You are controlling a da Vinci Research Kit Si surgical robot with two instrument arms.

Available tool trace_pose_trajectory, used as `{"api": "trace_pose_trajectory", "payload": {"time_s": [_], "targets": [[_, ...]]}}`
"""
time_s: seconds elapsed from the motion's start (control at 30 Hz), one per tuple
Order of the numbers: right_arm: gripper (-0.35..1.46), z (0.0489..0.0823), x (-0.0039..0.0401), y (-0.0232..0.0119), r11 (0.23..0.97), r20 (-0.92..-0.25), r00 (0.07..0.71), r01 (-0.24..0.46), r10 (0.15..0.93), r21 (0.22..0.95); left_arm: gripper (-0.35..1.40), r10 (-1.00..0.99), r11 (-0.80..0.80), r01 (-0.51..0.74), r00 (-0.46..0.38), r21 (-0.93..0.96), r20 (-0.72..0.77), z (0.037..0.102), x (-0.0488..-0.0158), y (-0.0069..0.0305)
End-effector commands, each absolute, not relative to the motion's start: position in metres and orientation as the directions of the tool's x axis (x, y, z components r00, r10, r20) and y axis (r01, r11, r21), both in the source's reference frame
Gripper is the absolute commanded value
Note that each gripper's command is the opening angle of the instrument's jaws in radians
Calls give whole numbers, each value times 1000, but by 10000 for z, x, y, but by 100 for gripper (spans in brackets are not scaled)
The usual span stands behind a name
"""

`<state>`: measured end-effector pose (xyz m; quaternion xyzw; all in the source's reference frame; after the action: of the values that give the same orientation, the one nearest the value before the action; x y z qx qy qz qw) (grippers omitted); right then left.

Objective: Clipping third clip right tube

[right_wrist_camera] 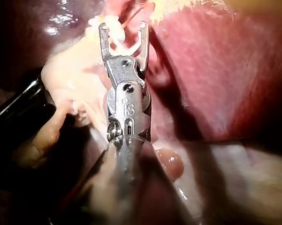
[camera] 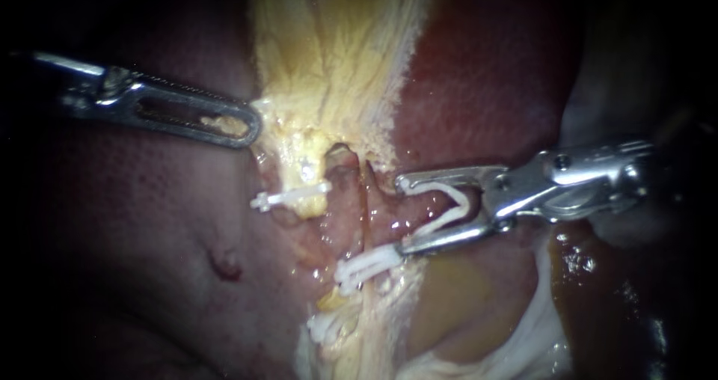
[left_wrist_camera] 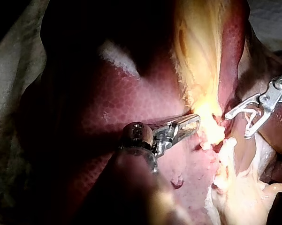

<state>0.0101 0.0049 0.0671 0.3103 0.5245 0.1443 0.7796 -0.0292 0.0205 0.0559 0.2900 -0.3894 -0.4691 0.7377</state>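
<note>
The dark red liver (camera: 149, 238) was seen filling most of the field, with a broad band of yellow tissue (camera: 336, 51) running down its middle. The right instrument (camera: 404, 215) was brought in from the right with its jaws spread wide, and an open clip (camera: 449, 215) was seated between them, one leg against each jaw. The left instrument (camera: 253, 129) was held at the band's left edge, its jaws closed together on a fold of the yellow tissue. The right tube (camera: 364, 208) was found just ahead of the right instrument's jaw tips, not yet enclosed by them. A closed clip (camera: 366, 266) was seen touching the lower jaw's tip, a lower clip (camera: 325, 326) beneath it, and a side clip (camera: 292, 196) left of the tube.
</note>
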Motion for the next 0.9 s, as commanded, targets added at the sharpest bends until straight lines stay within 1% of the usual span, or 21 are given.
{"api": "trace_pose_trajectory", "payload": {"time_s": [0.03, 0.27, 0.5, 0.77, 0.9], "targets": [[50, 677, 103, 48, 755, -716, 410, 94, 564, 649, -35, -918, 392, 467, 257, 793, 303, 560, -292, 205], [49, 703, 113, 50, 716, -675, 414, 77, 611, 694, -35, -918, 392, 467, 257, 793, 303, 560, -292, 204], [49, 710, 121, 51, 695, -658, 416, 80, 628, 714, -35, -918, 392, 467, 257, 793, 303, 560, -292, 204], [49, 716, 138, 50, 658, -636, 378, 88, 672, 748, -35, -918, 392, 467, 257, 793, 303, 560, -292, 204], [48, 721, 143, 50, 633, -626, 351, 111, 696, 766, -35, -918, 392, 467, 257, 793, 303, 561, -292, 204]]}}
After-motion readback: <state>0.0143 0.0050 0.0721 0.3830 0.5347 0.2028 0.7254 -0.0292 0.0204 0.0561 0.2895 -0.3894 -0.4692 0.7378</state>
